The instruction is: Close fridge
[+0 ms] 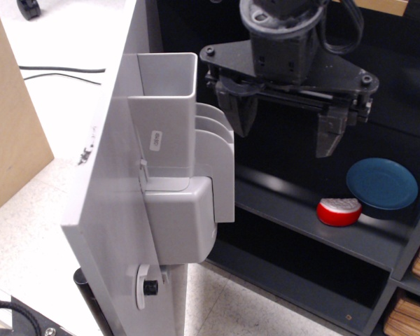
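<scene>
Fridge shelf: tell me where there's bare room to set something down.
The shelf is bare on its left stretch, between the door's bins and the red item. The right end is crowded by that item and the blue plate. The open end effector hangs above the bare stretch.

You see bright light from above on the grey door [126, 210] and pale floor [28, 210]. Inside the fridge [287, 231] it is dark and shadowy. The shelf edge shines. The nearest parts look slightly blurry.

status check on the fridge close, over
Claw open, empty, in front of dark shelves. Fridge door wide open, untouched. Blue plate and red item sit inside, clear of door.
</scene>
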Robot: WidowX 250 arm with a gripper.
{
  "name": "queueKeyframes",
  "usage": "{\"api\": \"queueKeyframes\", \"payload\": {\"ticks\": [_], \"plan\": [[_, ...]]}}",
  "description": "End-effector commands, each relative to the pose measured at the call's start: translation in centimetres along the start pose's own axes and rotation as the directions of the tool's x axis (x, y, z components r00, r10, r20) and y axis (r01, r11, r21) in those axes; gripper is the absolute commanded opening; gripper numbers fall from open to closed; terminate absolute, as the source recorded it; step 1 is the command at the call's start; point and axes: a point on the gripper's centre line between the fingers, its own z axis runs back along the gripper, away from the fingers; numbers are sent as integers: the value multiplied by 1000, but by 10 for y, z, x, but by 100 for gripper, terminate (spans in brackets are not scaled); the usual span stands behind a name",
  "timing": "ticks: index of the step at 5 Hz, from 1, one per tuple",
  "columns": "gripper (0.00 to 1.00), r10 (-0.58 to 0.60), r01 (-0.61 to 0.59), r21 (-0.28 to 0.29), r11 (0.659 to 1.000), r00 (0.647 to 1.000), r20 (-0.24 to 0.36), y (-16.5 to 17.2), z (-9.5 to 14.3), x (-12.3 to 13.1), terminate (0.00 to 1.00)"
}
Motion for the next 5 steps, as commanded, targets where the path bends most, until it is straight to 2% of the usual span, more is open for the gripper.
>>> {"api": "queueKeyframes", "payload": {"ticks": [1, 2, 3, 4, 5], "plan": [[100, 0, 0, 0, 1000, 1000, 0, 0, 0, 0, 0], [100, 43, -42, -54, 998, 999, 12, 5, 23, -1, 0], [100, 74, -71, -77, 994, 997, 34, 13, 51, -8, 0], [100, 86, -84, -55, 995, 996, 36, 27, 74, -15, 0], [100, 121, -120, -17, 993, 989, 79, 46, 90, -25, 0]]}}
